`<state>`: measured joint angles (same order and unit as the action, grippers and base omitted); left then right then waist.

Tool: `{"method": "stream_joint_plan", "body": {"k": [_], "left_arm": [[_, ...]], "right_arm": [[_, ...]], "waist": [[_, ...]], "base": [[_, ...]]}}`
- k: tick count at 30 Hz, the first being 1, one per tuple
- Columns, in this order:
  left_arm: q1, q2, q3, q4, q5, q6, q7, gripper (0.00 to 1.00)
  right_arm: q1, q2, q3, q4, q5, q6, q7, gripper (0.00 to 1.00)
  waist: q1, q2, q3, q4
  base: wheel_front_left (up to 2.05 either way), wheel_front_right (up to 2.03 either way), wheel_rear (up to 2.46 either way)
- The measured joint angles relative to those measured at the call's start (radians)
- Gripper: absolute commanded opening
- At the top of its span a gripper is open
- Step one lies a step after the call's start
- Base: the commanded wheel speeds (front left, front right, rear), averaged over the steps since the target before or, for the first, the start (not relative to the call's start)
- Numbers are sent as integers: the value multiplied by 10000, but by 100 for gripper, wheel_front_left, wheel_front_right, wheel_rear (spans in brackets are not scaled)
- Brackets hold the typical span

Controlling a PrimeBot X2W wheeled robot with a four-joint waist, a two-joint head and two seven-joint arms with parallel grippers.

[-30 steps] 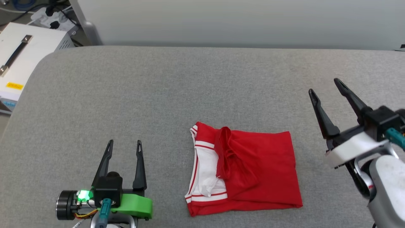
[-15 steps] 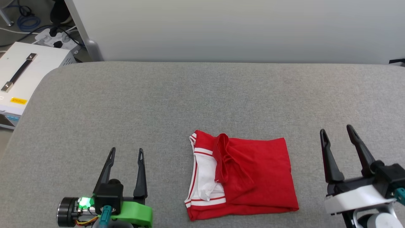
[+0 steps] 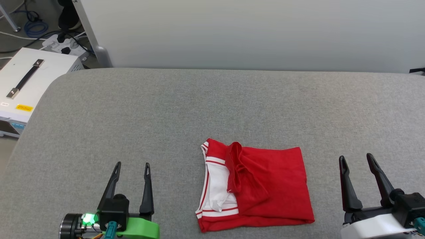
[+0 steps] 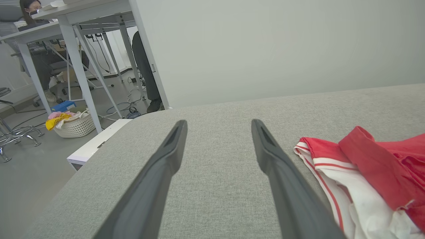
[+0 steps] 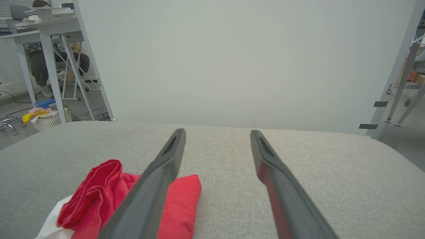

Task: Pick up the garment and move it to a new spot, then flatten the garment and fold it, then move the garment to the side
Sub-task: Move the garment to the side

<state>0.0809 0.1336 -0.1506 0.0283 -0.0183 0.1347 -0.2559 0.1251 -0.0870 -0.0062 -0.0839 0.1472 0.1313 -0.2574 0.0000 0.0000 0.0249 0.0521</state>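
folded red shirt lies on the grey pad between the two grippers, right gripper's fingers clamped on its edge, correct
No: the right gripper has its fingers open, clear of the garment, as the head view shows. The rest is right.

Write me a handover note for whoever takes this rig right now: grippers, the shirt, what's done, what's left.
Left gripper: open, empty, left of the garment, clear of it.
Right gripper: open, empty, right of it, clear too.
Garment: folded to a rough rectangle on the grey table, towards its near edge, a red flap bunched on top.
Done: pickup, flattening, folding, it seems.
Left: probably moving it aside.
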Motion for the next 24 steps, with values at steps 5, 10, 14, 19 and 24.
{"method": "stream_joint_plan", "body": {"k": [5, 10, 14, 19, 24], "left_arm": [[1, -4, -31, 35, 0, 0, -2, 100], [-5, -10, -46, 111, 0, -15, -2, 100], [-42, -17, -65, 151, 0, -84, -2, 100], [-175, -40, -115, 174, 0, -119, -2, 100], [-325, -104, -196, 211, 0, -134, -2, 100]], "right_arm": [[-6, -59, 104, 10, -102, 0, 0, 100], [-406, -713, 309, 2, -213, 2, 0, 100], [-1457, -1546, 276, -84, -155, 0, -12, 100], [-2950, -2732, 587, -6, 633, 2, 947, 100], [-4120, -4123, 1990, 132, 2688, 2, 4228, 100]], "waist": [[0, 0, 30, 9], [0, 0, 135, 44], [0, 0, 277, 98], [0, 0, 467, 224], [0, 0, 658, 410]], "base": [[0, 0, 0], [0, 0, 0], [0, 0, 0], [0, 0, 0], [0, 0, 0]]}}
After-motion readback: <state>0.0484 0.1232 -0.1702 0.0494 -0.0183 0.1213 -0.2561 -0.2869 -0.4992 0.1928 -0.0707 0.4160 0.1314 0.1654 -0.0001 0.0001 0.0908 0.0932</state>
